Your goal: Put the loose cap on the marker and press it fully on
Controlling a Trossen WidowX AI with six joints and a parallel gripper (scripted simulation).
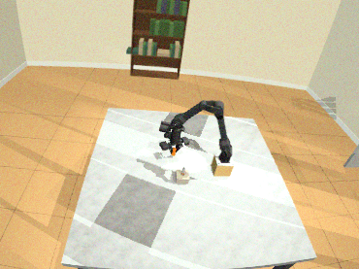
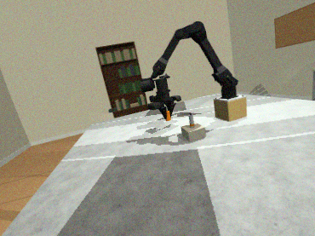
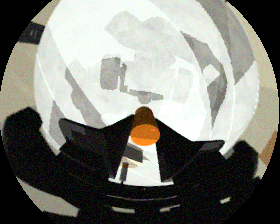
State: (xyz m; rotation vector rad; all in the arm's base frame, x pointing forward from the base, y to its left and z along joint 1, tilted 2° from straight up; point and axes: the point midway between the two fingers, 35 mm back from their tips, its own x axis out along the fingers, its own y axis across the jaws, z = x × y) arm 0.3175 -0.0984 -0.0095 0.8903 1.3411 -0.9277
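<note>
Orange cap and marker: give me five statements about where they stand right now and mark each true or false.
1. The end effector is shut on the orange cap. True.
2. The cap already sits on the marker. False: the marker's tip is bare, and the cap is off to the side of it.
3. The marker stands upright in the holder block. True.
4. The holder block rests on top of the tan box under the arm's base. False: it sits on the table, apart from that box.
5. A bookshelf stands against the far wall. True.
</note>
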